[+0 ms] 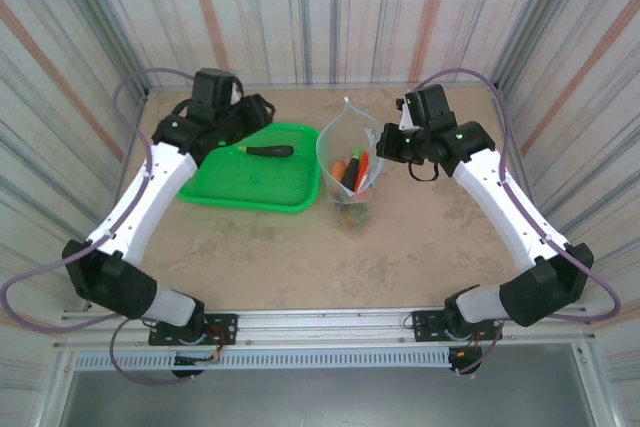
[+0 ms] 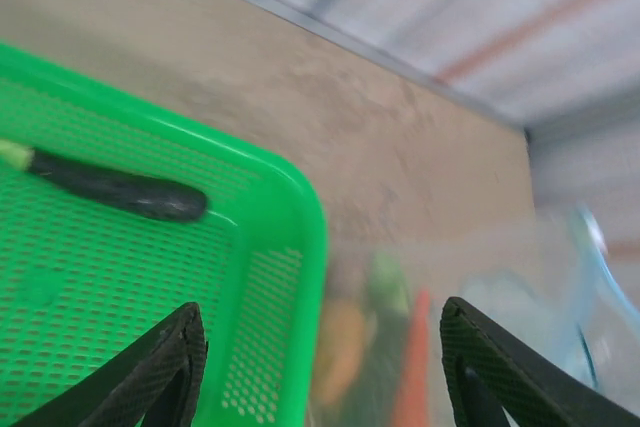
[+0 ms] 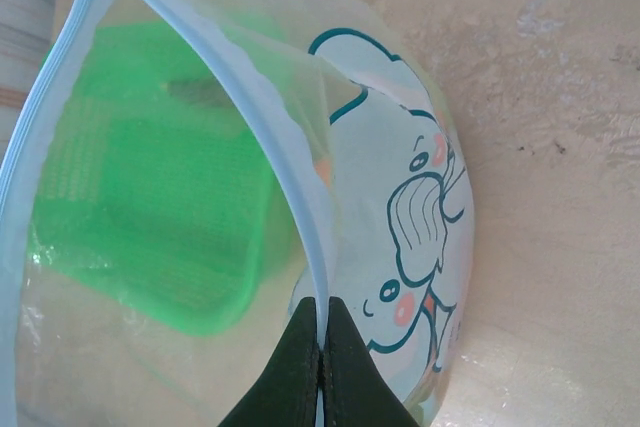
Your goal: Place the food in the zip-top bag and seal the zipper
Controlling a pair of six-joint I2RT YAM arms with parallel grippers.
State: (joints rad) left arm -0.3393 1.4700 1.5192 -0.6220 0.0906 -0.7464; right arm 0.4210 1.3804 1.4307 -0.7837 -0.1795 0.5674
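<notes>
Right pincer (image 3: 320, 367) is pinching bag (image 3: 400, 197) at zipper (image 3: 298, 209); left pincer (image 2: 320, 307) is gaping wide near basket (image 2: 280, 247), eggplant (image 2: 115, 190) lying inside. Top view is showing carrot (image 1: 362, 171) in bag on desk (image 1: 300, 257); left wrist is blurring it.

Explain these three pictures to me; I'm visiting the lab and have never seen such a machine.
Two robot arms are bolted to a table. The wide picture looks down from above; the other two come from a camera on each wrist. On the table sit a green mesh basket with a toy eggplant in it and a clear zip-top bag holding a carrot and other food. The right gripper pinches the bag's zipper, so its mouth gapes. The left gripper is open and empty, near the basket.
</notes>
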